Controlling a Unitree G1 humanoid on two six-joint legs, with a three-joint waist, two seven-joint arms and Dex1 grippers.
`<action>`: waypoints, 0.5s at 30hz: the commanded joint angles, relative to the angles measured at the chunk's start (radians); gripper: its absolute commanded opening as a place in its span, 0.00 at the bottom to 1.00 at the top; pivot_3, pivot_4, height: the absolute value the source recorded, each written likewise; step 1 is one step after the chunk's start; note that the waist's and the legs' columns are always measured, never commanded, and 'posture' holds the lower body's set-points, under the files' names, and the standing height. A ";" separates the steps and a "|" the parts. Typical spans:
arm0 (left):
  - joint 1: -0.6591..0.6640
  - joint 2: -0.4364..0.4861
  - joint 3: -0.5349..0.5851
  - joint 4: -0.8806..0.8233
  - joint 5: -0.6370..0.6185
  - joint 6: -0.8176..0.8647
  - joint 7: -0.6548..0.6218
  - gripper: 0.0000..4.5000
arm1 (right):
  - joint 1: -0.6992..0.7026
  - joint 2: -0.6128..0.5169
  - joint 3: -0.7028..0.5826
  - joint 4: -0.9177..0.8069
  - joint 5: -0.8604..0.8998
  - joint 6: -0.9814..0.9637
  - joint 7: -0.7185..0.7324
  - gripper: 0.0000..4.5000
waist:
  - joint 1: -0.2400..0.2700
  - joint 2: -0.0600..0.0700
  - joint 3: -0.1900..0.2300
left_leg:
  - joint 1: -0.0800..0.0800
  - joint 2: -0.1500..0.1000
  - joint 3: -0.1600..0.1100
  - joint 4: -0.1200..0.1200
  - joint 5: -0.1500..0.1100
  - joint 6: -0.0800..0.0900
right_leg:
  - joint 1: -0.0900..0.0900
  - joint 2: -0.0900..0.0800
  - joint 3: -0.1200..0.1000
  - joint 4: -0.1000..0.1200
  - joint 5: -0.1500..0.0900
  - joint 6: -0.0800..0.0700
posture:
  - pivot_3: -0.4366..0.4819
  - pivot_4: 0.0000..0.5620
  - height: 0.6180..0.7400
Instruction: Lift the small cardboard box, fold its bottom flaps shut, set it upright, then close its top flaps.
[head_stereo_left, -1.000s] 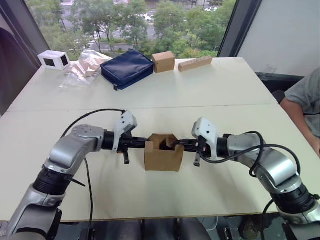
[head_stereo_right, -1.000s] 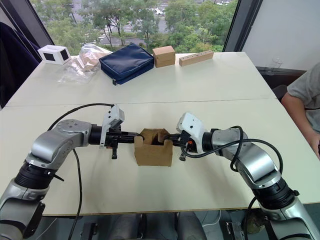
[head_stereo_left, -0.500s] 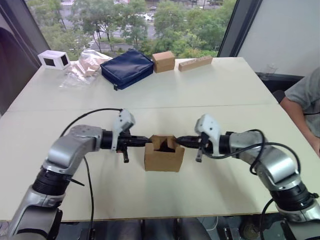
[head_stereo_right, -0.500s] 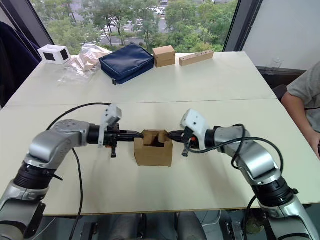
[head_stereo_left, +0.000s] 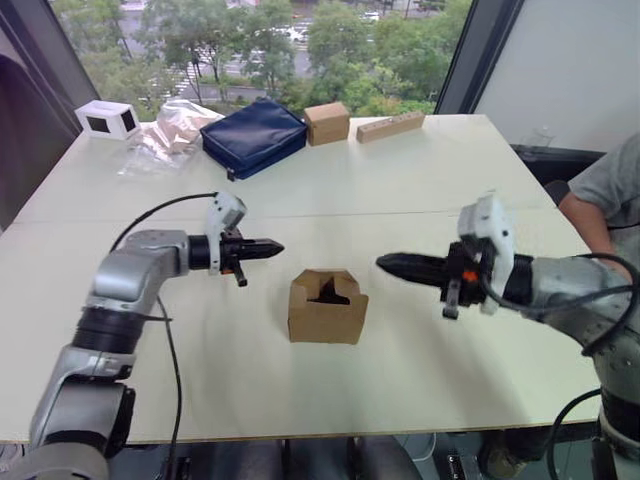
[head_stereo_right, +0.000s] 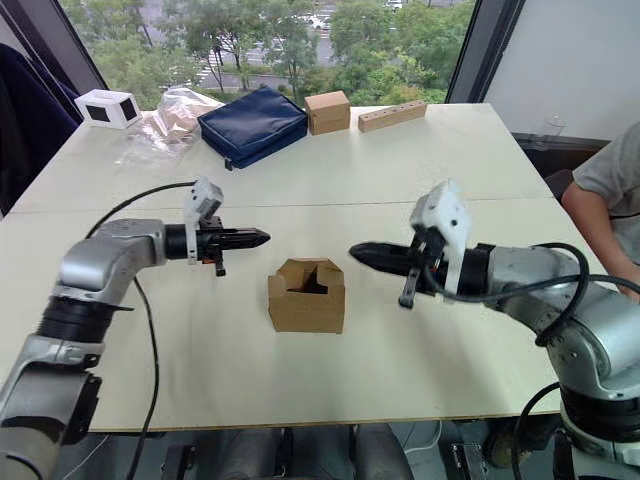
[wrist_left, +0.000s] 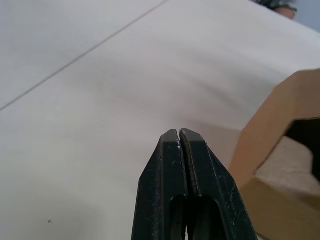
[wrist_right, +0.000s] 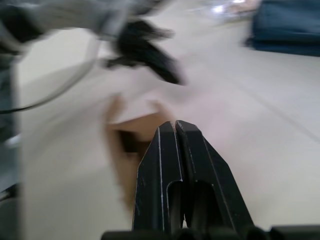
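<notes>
Now your box (head_stereo_left: 326, 306) stands alone on the worktop (head_stereo_left: 420, 180), its top part open; left pincer (head_stereo_left: 276, 245) and right pincer (head_stereo_left: 385, 263) flank it, both clenched, empty.

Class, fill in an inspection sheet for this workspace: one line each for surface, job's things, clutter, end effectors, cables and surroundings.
Surface: pale table, a seam running across it.
Job's things: small cardboard box stands upright near the front edge, untouched, top flaps partly folded with a dark gap showing.
Clutter: along the far edge, white box, plastic bag, blue pouch, cardboard cube, tan block.
End effectors: left end effector and right end effector both shut, empty, apart from the box on either side.
Cables: black cable loops over the left arm; another on the right arm.
Surroundings: window with trees; person's arm at the table's right.
</notes>
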 joint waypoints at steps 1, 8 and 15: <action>-0.046 -0.033 -0.026 0.108 0.042 -0.078 -0.056 0.01 | 0.029 -0.021 0.037 -0.129 0.091 0.039 -0.051 0.00 | -0.001 0.000 0.000 | 0.000 0.000 0.000 0.000 0.000 0.000 | 0.000 0.000 0.000 0.000 0.000 0.000 | 0.48 0.27 1.00; -0.027 -0.068 -0.082 0.116 0.081 -0.111 -0.140 0.01 | 0.007 0.002 0.245 -0.145 -0.058 -0.024 -0.139 0.00 | -0.003 0.000 0.000 | 0.000 0.000 0.000 0.000 0.000 0.000 | -0.001 0.001 0.000 0.000 0.000 0.000 | 0.48 0.27 1.00; 0.005 -0.082 -0.076 0.046 0.080 -0.087 -0.136 0.01 | -0.024 0.023 0.393 -0.073 -0.223 -0.114 -0.151 0.00 | -0.002 0.000 0.000 | 0.000 0.000 0.000 0.000 0.000 0.000 | -0.001 0.000 0.000 0.000 0.000 0.000 | 0.48 0.27 1.00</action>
